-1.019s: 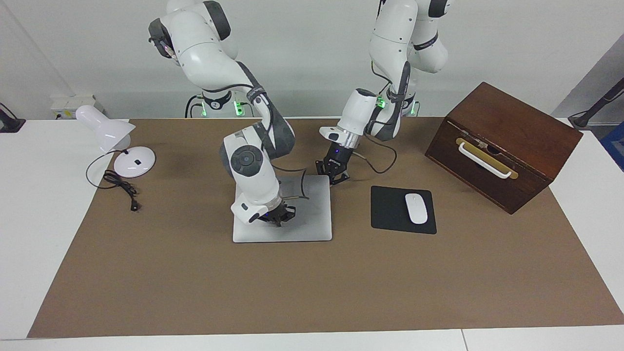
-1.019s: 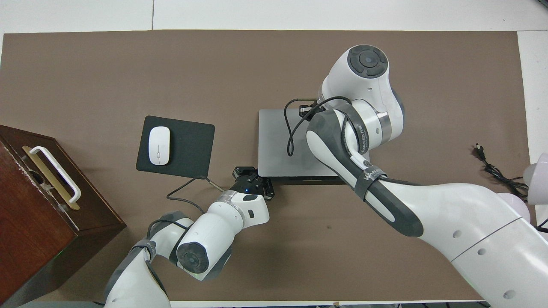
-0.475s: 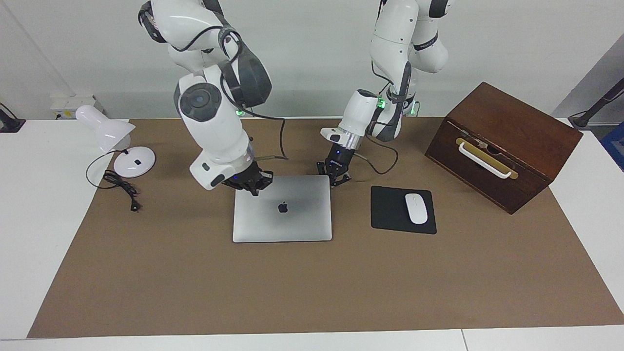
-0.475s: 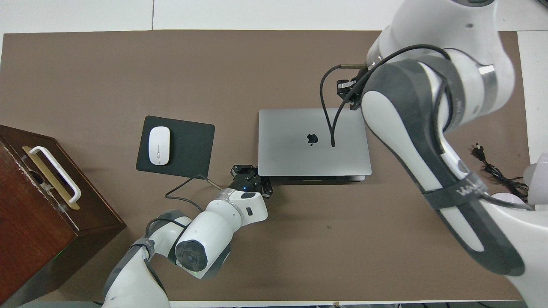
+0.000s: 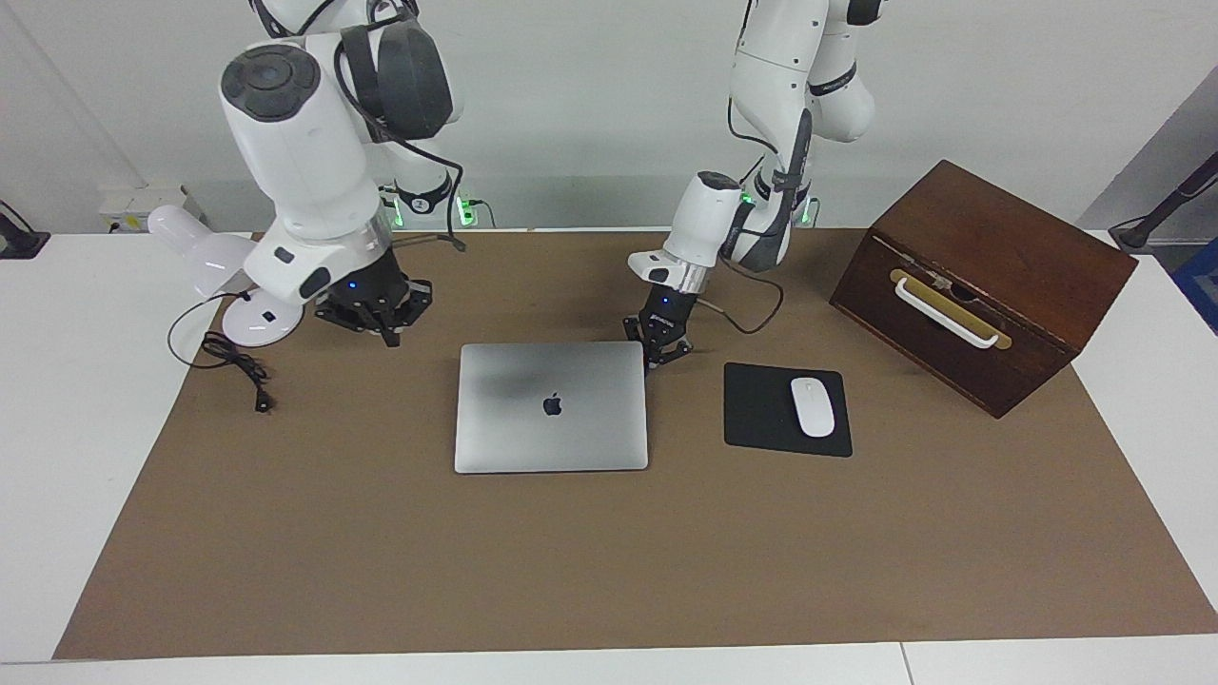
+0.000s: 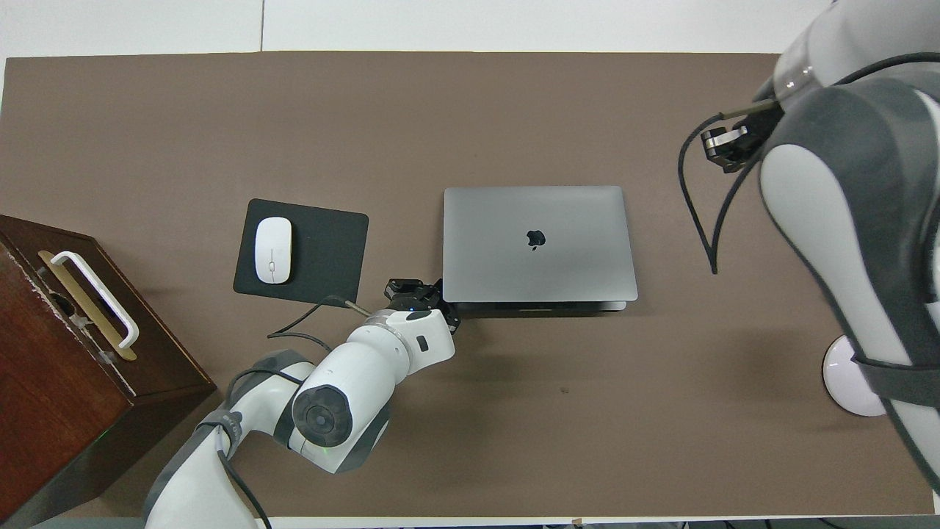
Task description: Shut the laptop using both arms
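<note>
Both jaws shut; silver-grey laptop (image 5: 552, 406) lies closed flat, logo up.

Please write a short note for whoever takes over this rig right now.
Left hand: shut, holding nothing, down at the corner of the laptop nearest the left arm's base.
Right hand: shut, empty, raised over the brown mat near the lamp's base, clear of the laptop.
Laptop: flat mid-mat, lid down, logo up, beside the mouse pad.
Done: lid closed.
Left: draw the left arm clear and park both arms.
</note>
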You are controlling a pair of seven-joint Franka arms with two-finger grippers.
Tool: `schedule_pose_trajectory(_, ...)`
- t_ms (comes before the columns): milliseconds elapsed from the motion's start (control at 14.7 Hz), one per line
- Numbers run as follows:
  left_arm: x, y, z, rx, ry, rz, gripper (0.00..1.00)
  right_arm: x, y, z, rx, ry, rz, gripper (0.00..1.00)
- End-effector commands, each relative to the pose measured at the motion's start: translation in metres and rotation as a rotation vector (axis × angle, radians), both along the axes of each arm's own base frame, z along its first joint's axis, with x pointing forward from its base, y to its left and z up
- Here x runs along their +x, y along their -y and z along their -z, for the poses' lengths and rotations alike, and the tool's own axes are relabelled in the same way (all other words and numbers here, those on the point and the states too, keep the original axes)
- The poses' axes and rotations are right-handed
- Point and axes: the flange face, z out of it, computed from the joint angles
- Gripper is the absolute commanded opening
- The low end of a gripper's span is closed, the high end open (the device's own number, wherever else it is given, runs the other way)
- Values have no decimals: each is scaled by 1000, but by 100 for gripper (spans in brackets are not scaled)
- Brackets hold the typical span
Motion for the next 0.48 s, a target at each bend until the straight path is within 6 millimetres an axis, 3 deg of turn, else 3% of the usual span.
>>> schedule_pose_trajectory(0, -4, -11, -35, 19, -50, -9, 0, -10, 42, -21, -17, 16, -32, 52)
schedule_pose_trajectory(68, -6, -11, -40, 28, -68, -7, 0, -10, 55, -24, -19, 19, -24, 82)
schedule_pose_trajectory(136, -7, -13, -48, 30, -78, -8, 0, -11, 66, -27, -20, 24, -16, 100)
schedule_pose_trajectory(408, -18, -18, -73, 68, -150, -1, 0, -12, 86, -31, -12, 32, 15, 100)
